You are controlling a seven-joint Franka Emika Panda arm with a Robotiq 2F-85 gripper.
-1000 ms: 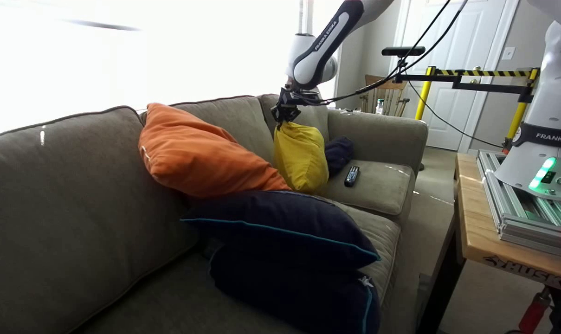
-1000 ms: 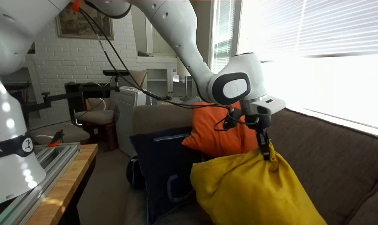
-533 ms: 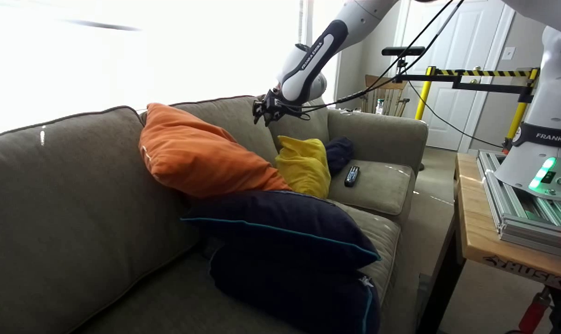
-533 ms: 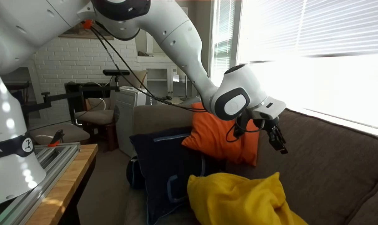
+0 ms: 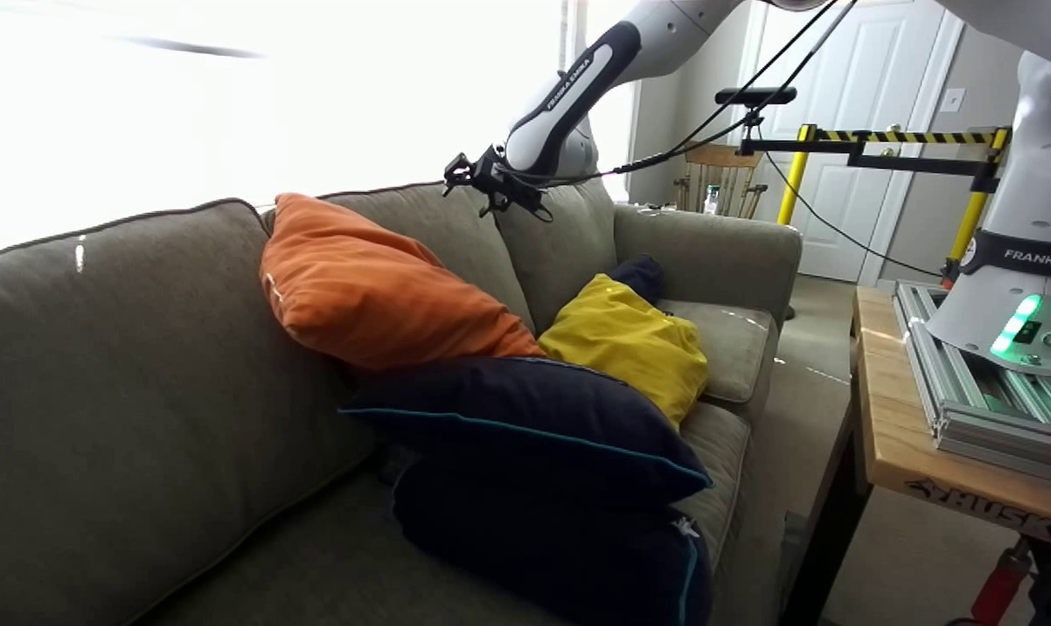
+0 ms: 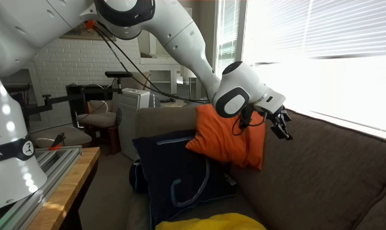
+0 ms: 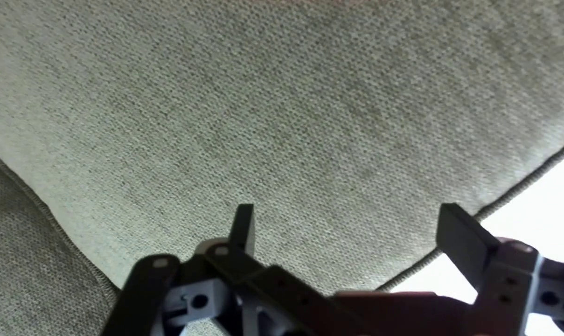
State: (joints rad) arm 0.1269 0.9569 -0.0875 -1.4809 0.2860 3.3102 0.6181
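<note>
My gripper [image 7: 346,206] stands wide open with nothing between its fingers. In the wrist view the grey-brown sofa backrest [image 7: 309,116] fills the space beyond the fingertips, its piped top edge crossing at the lower right. Seen in an exterior view, the gripper [image 5: 466,193] hangs in front of the upper backrest, above the pillows and touching none of them. The yellow pillow [image 5: 634,343] lies slumped across the seat; only its top edge [image 6: 215,222] shows elsewhere. An orange pillow [image 5: 377,287] leans on the backrest, lower than the gripper [image 6: 288,128].
Two dark blue cushions, the upper [image 5: 525,417] on the lower [image 5: 560,548], lie on the sofa in front of the orange pillow. A dark cloth item [image 5: 642,274] sits behind the yellow pillow. A wooden bench [image 5: 877,391] carries the robot base. Cables [image 5: 699,143] hang along the arm.
The gripper has let go of the yellow pillow's corner, opened wide and swung up toward the backrest. The yellow pillow has dropped and toppled toward the seat's front, covering the remote.
</note>
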